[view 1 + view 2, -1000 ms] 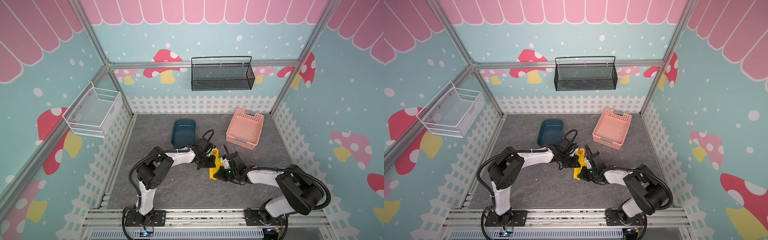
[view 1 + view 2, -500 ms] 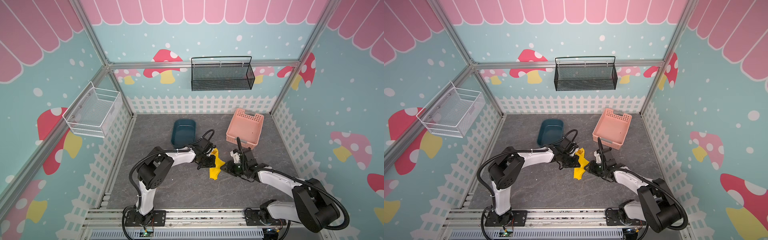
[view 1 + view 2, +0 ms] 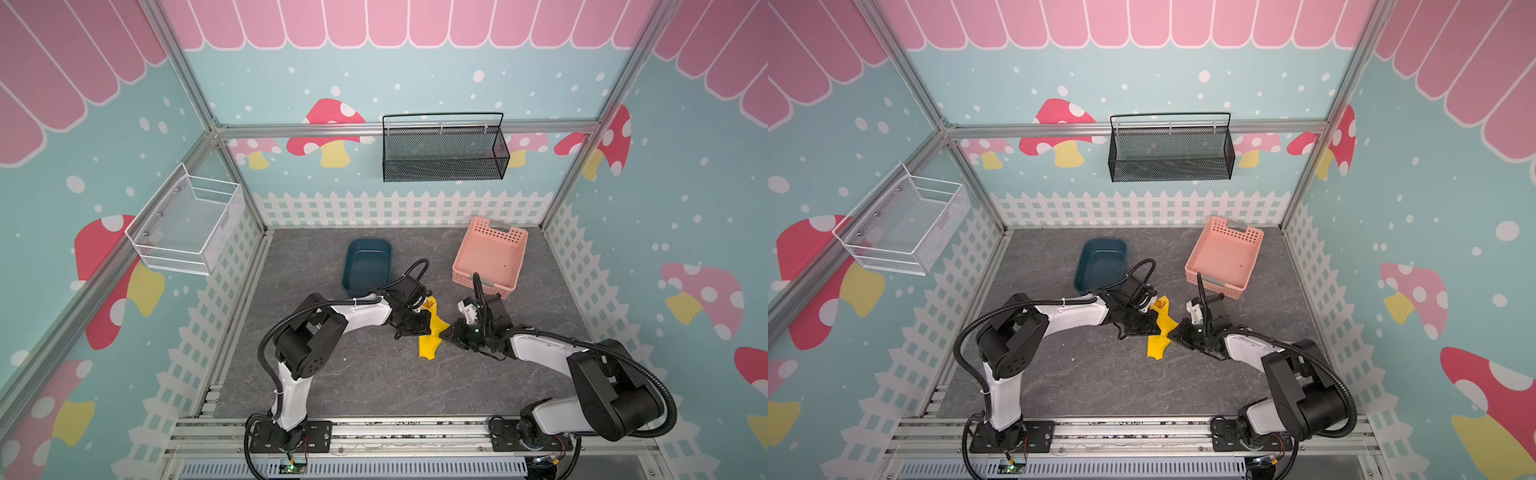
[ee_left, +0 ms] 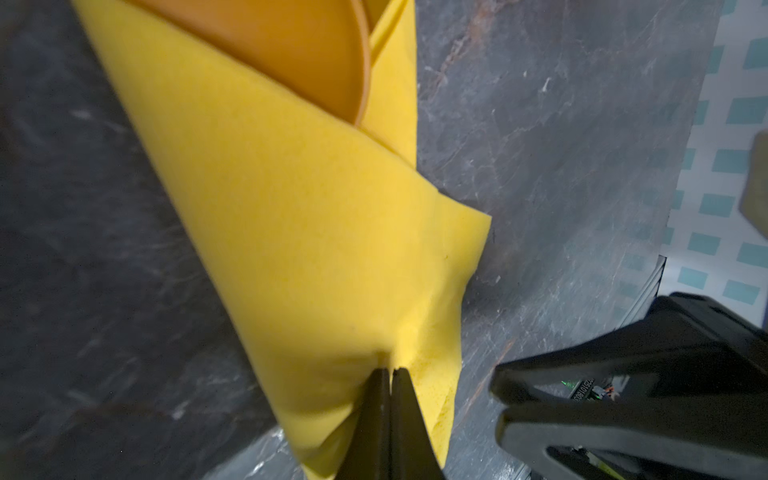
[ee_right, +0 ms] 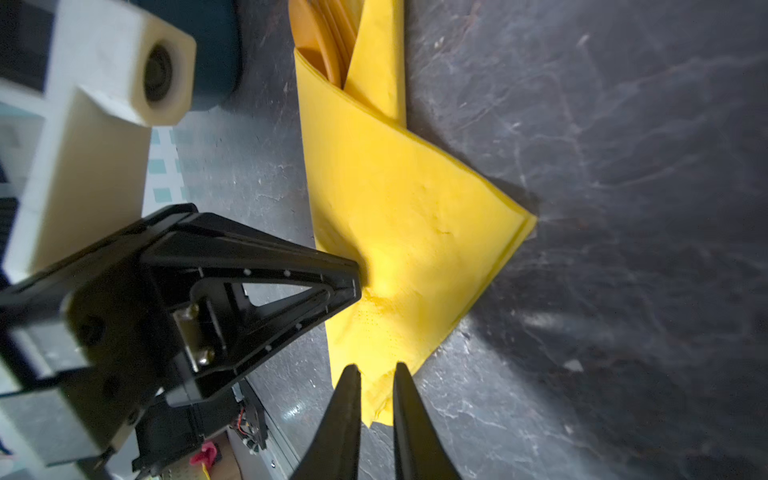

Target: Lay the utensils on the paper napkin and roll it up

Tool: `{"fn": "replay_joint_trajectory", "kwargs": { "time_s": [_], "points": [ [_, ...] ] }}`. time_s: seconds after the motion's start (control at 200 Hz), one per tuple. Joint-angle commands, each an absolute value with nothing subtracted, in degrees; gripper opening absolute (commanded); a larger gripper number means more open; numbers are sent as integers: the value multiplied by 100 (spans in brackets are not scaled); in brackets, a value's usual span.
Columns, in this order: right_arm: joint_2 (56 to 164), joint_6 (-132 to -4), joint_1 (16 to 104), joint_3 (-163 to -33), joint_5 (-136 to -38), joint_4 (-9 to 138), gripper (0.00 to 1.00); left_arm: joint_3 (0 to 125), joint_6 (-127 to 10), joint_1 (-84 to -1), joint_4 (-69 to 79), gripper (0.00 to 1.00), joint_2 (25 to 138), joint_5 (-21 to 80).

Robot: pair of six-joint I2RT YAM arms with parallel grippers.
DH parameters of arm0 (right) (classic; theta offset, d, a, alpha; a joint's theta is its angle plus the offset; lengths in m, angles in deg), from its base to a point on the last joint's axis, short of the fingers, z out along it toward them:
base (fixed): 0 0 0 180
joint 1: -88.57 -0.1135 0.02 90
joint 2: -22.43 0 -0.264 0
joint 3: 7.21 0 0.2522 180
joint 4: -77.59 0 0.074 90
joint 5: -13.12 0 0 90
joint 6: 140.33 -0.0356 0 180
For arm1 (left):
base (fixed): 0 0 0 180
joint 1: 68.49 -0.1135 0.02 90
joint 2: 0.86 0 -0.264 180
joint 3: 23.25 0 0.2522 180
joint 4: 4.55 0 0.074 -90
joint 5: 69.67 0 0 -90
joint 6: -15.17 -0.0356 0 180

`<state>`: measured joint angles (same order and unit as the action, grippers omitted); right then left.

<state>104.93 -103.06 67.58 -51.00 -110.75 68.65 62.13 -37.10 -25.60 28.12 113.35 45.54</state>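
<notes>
The yellow paper napkin [image 3: 430, 343] [image 3: 1158, 340] lies folded into a long wedge in the middle of the table. Orange utensils [image 4: 291, 45] [image 5: 320, 41] poke out of its open far end; the rest of them is hidden inside. My left gripper [image 3: 428, 326] [image 4: 390, 370] is shut, and its tips press into the napkin [image 4: 311, 208] from the left side. My right gripper [image 3: 444, 334] [image 5: 377, 370] comes in from the right. Its fingers are closing on a bunched corner of the napkin [image 5: 407, 208].
A dark blue tub [image 3: 368, 262] stands just behind the left arm. A pink basket [image 3: 490, 257] sits at the back right. A black mesh basket [image 3: 444, 153] hangs on the back wall and a white wire basket [image 3: 187, 224] on the left wall.
My right gripper let go and drew back to the right, and is now closing on the napkin's near right corner. The left gripper stayed pressed on the napkin.
</notes>
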Motion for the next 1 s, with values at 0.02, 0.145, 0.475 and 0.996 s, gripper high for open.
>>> {"fn": "replay_joint_trajectory", "kwargs": {
  "time_s": [0.02, 0.145, 0.475, 0.996],
  "points": [
    [10889, -10254, 6783, -5452, -11217, 7160, 13, 6216, -3607, -2569, 3258, 0, 11486, 4093],
    [11267, -10156, 6783, -5725, -11317, 7219, 10, 6197, -3565, -2561, 3272, 0, 11464, 4067],
    [11796, -9887, 6792, -5807, -11482, 7210, 7, 6197, -3480, -2542, 3269, 0, 11445, 4015],
    [12149, -9097, 6836, -5668, -10650, 6312, 1, 6238, -3688, -2491, 3324, 0, 10781, 4115]
  ]
}}
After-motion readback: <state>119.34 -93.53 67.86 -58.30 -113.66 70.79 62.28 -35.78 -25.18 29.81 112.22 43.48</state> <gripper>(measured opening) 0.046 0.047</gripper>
